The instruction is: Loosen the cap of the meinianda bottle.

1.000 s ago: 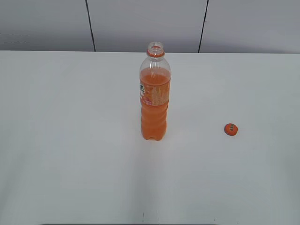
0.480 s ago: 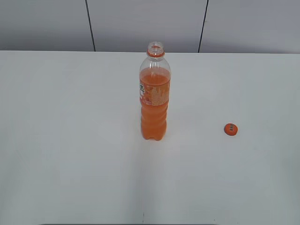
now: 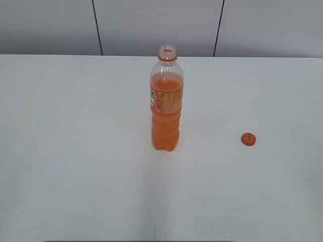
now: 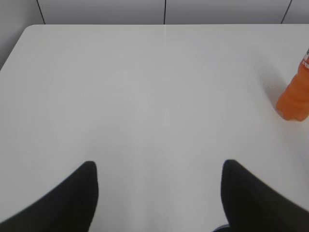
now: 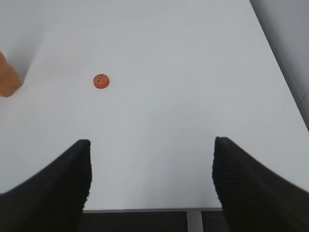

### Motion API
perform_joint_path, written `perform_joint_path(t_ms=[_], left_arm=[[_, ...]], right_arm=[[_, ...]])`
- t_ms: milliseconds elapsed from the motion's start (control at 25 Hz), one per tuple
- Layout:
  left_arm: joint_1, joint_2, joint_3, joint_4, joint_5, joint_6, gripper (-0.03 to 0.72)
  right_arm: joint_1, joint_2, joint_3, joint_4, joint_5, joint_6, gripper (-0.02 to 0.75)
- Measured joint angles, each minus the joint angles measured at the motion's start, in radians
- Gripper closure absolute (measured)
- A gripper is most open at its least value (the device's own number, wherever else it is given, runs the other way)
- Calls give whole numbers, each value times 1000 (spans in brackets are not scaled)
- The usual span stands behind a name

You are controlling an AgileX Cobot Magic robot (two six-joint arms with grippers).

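The meinianda bottle (image 3: 166, 103) stands upright in the middle of the white table (image 3: 75, 151), with orange drink inside and its neck open. Its base shows at the right edge of the left wrist view (image 4: 294, 99) and at the left edge of the right wrist view (image 5: 7, 79). The orange cap (image 3: 248, 139) lies flat on the table to the bottle's right, apart from it; it also shows in the right wrist view (image 5: 101, 80). My left gripper (image 4: 157, 166) is open and empty over bare table. My right gripper (image 5: 151, 145) is open and empty near the table's front edge. Neither arm shows in the exterior view.
A grey panelled wall (image 3: 156, 25) runs behind the table's far edge. The table's front edge and a leg (image 5: 195, 220) show under my right gripper.
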Motion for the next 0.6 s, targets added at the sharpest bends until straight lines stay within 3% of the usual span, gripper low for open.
perform_joint_path(t_ms=[600], left_arm=[[0,0,0,0,0,1,200]], right_arm=[[-16,0,0,0,-1,0,152]])
